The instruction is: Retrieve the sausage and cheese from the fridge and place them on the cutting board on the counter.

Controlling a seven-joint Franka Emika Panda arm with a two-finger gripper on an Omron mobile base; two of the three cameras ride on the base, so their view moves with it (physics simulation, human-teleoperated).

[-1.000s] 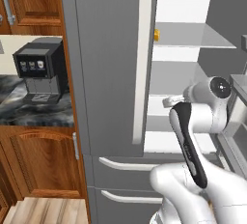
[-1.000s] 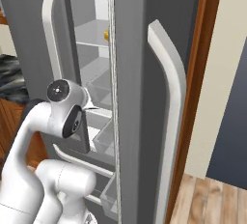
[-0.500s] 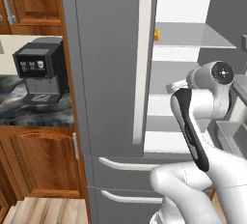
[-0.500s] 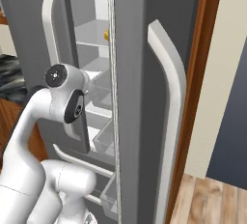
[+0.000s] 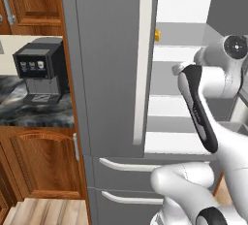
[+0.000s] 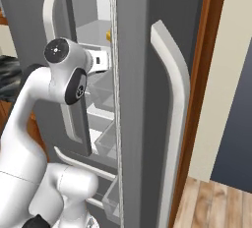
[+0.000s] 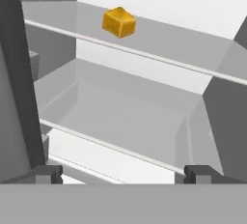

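The cheese (image 7: 118,22), a small yellow-orange block, sits on an upper white shelf (image 7: 173,56) inside the fridge (image 5: 111,73). It also shows as a small yellow spot, the cheese (image 5: 157,35), past the door edge, and as the cheese (image 6: 108,36) from the other side. My gripper (image 7: 123,175) is open, its two dark fingertips wide apart with nothing between them. It points into the fridge, below and short of the cheese. The sausage and the cutting board are out of view.
The right fridge door (image 6: 147,99) stands open close beside my arm, and the left door (image 5: 116,64) is shut. A lower shelf and bin (image 7: 120,117) lie under the cheese shelf. A black coffee machine (image 5: 38,71) stands on the dark counter (image 5: 29,115) to the left.
My arm has risen and reached further toward the fridge interior. The gripper has stayed open. The cheese has not moved.
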